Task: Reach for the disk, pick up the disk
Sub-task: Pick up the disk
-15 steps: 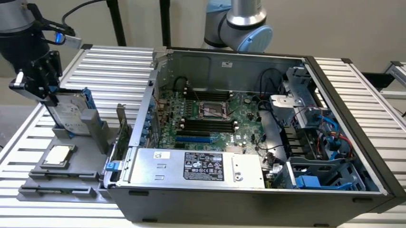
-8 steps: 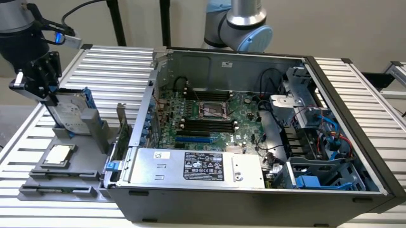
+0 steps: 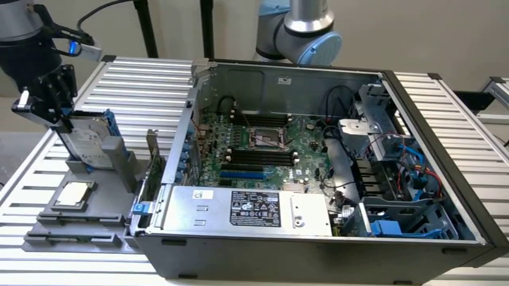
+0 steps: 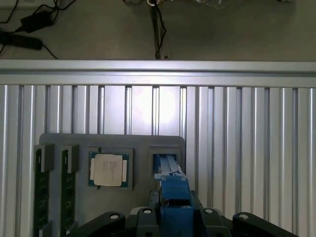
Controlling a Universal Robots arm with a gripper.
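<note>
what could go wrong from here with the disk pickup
1. The disk stands upright in a slot of the grey holder, with the gripper at its top edge. A lift that is not straight might jam it or drag the holder along.
2. The square chip lies on the same holder beside that slot, so a jolted holder could shift it.
3. The open computer case stands close by; a swinging disk might strike its wall.

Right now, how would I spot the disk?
Left of the big open computer case in the exterior view sits a grey tray. The disk stands on edge at its far end, under the robot's hand: a silver-grey slab with blue rails, unlike the small square chip lying flat nearby.
</note>
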